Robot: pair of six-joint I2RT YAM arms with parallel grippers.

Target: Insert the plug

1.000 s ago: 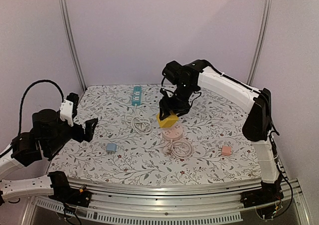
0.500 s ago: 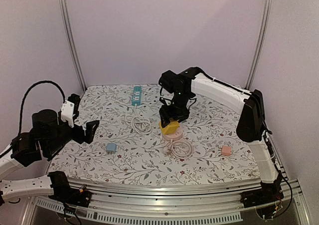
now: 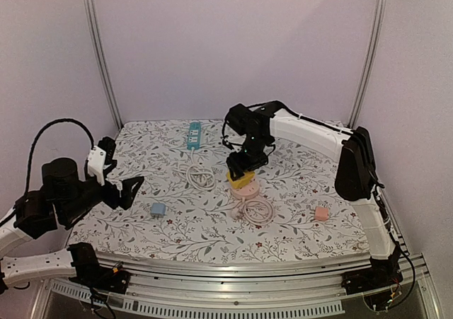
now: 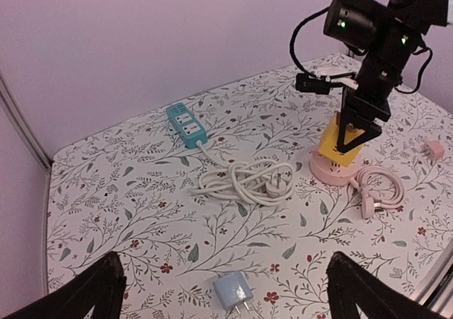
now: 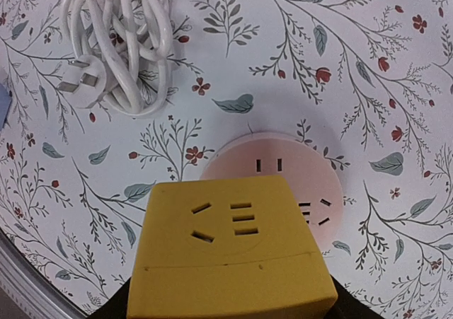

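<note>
My right gripper (image 3: 241,169) is shut on a yellow cube plug adapter (image 3: 238,178), holding it down over a round pink socket (image 3: 246,189) in the middle of the table. In the right wrist view the yellow adapter (image 5: 233,248) covers the near half of the pink socket (image 5: 301,170), whose far slots still show. From the left wrist view the adapter (image 4: 338,143) sits on or just above the socket (image 4: 333,172); its prongs are hidden. My left gripper (image 3: 131,186) is open and empty, above the table's left side (image 4: 225,266).
A light blue charger (image 3: 158,209) lies below my left gripper (image 4: 233,293). A teal power strip (image 3: 193,134) with a bundled white cable (image 3: 199,176) lies at the back. The socket's pink cable coil (image 3: 255,209) and a small pink plug (image 3: 321,213) lie to the right.
My right gripper has lowered the yellow adapter down and slightly right onto the pink socket. My left arm has shifted a little to the right.
</note>
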